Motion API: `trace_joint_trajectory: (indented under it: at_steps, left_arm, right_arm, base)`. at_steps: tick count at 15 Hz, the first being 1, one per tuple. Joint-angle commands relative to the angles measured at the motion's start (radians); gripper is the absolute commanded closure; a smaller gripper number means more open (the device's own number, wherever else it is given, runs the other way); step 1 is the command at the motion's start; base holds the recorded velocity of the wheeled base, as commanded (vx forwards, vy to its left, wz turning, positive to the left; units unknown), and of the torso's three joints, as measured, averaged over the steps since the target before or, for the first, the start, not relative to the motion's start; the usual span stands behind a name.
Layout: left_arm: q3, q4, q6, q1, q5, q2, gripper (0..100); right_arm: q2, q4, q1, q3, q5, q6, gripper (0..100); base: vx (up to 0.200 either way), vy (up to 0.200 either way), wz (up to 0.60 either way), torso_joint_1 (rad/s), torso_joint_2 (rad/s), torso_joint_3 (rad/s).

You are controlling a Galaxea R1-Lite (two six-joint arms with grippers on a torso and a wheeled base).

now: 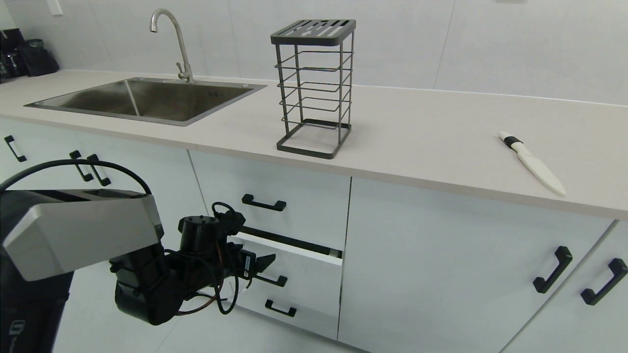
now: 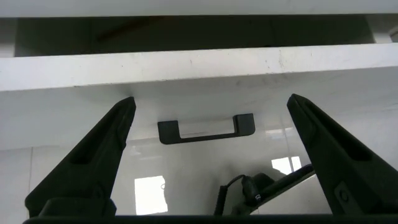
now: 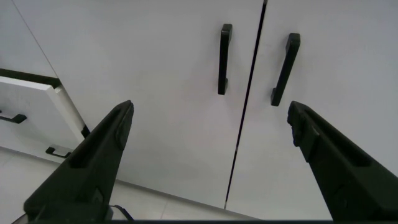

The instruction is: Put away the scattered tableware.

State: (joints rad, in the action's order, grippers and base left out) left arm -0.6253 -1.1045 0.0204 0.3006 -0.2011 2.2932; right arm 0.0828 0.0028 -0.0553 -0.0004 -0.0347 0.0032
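Left gripper (image 2: 211, 104) jaws wide, squared on the handle (image 2: 206, 128) of the part-open drawer (image 1: 299, 262): I'd centre on it, close fully, pull straight out; knife (image 1: 532, 163) lies on the counter (image 1: 417, 132), far right.

The head camera looks forward and down over the worktop (image 1: 417, 127) and the cabinet fronts (image 1: 441, 255) below it. The left wrist camera sits close to the ajar drawer (image 2: 199, 65), facing its handle (image 2: 206, 129) between the left end effector's (image 2: 211, 98) spread fingers (image 2: 93, 162). The right wrist camera faces two doors (image 3: 155, 124) from farther off. All three views share the drawer.
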Motion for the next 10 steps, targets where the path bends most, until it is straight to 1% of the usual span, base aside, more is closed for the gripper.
trace_joint_trajectory:
  at_steps: [1,4,10]
  left_arm:
    - [-0.024,-0.003,0.0,0.0,0.0,0.017,0]
    - [-0.067,-0.008,0.001,0.002,0.0,0.043,0]
    - [-0.096,-0.008,0.003,0.002,0.0,0.057,0]
  right_arm:
    - [0.002,0.0,0.0,0.0,-0.001,0.0,0]
    - [0.002,0.0,0.0,-0.001,-0.001,0.0,0]
    - [0.002,0.0,0.0,0.0,-0.001,0.0,0]
  base:
    - [0.0,0.0,0.0,0.0,0.0,0.0]
    - [0.0,0.0,0.0,0.0,0.0,0.0]
    - [0.0,0.0,0.0,0.0,0.0,0.0]
